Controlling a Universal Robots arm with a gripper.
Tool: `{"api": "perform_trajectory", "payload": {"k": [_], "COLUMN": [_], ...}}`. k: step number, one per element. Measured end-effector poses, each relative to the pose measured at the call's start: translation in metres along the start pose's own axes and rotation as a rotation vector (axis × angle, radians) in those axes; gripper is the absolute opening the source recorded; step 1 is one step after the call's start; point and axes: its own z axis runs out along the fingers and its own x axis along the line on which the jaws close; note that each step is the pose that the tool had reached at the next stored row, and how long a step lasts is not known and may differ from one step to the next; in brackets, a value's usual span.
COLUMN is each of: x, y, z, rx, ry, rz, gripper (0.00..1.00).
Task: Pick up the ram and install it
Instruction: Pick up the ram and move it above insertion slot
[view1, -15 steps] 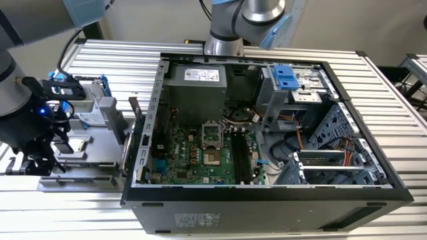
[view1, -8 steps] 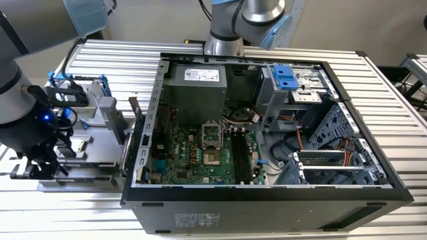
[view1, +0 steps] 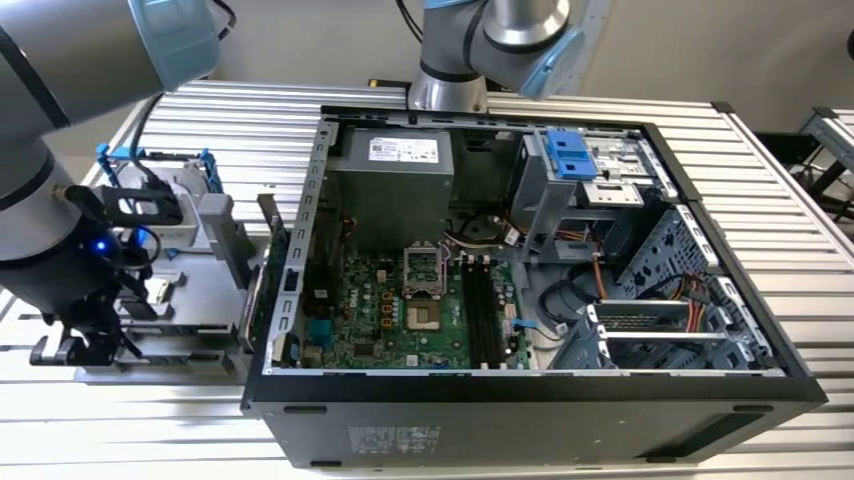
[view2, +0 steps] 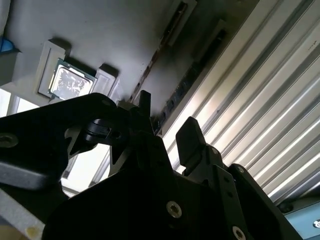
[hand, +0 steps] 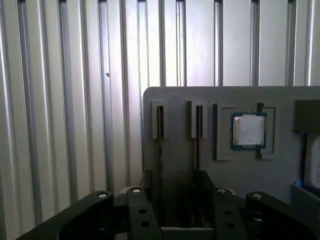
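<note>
The gripper (hand: 175, 176) hangs low over the tray (hand: 180, 97), which sits at 9 o'clock from the case (view1: 534, 400) in the exterior view. Its jaws are apart. The ram (hand: 160, 140) and a second ram (hand: 197, 135) stand on edge in tray slots, running toward the gripper, with a chip (hand: 248, 130) beside them.

A robotics lab or test workshop: a ribbed aluminium bench (view1: 794, 180) carries an open desktop computer case (view1: 534, 405) with its motherboard (view1: 394, 315) laid bare; beside it a grey tray (hand: 180, 100) keeps loose computer parts in fitted pockets; a grey-and-blue robot arm (view1: 54, 150) reaches over the tray with a black gripper (hand: 175, 177).
</note>
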Motion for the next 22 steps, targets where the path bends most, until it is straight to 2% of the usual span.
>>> {"api": "perform_trajectory", "payload": {"k": [7,15,22], "x": [0.0046,0.0062,0.0066], "y": [-0.0003,-0.0002,0.0025], "z": [0.0125,0.0267,0.0314], "rx": [0.0000,0.0000,0.0000], "ry": [0.0001,0.0000,0.0001], "rz": [0.000,0.000,0.000], "gripper": [1.00,1.00,1.00]}}
